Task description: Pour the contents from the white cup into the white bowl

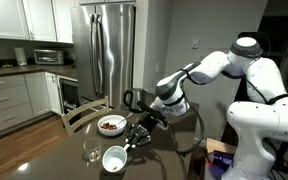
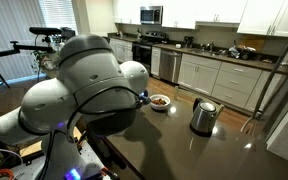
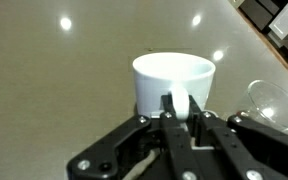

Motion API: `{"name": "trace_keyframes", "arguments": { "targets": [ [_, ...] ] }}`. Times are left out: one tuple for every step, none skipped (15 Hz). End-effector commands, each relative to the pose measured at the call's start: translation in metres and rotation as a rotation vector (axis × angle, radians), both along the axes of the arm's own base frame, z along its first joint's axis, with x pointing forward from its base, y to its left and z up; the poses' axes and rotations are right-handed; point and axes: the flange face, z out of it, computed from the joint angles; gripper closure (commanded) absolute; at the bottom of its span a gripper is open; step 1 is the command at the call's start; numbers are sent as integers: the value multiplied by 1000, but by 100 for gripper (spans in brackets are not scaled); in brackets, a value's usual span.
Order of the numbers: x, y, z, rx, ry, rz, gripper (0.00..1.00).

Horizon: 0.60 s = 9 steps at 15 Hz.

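White cup (image 1: 114, 158): pinched by the jaws at the handle, with a dark fingertip (image 3: 169, 106) pressed against the white in the wrist view. Mouth uppermost, plain white inside, contents too small to make out. Held clear of the dark, glossy desk (image 1: 34, 155). Held toward the desk's near edge in an exterior view, just beside a clear glass (image 1: 91, 152) and not touching it. White bowl (image 1: 111, 125): further in, toward the far edge by a wooden chair (image 1: 82, 112), upright, reddish-brown inside, apart from cup and jaws. Steel kettle (image 2: 203, 115): upright on the desk, near the bowl and apart from it. White arm (image 1: 209, 65): bent down over the desk from one side.
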Motion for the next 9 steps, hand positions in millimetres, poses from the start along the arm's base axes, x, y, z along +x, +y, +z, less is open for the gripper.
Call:
{"name": "trace_keyframes", "arguments": {
  "targets": [
    [4,7,-3,34,-13,25,96],
    [4,8,-6,33,-11,28,96],
    [5,10,-8,38,-10,33,96],
    [5,11,-11,41,-8,37,96],
    [6,12,-14,45,-5,40,96],
    [8,13,-16,51,-4,44,96],
    [9,14,-19,55,-3,46,96],
    [10,15,-21,58,-4,47,96],
    [11,15,-23,64,-5,49,96]
  ]
}}
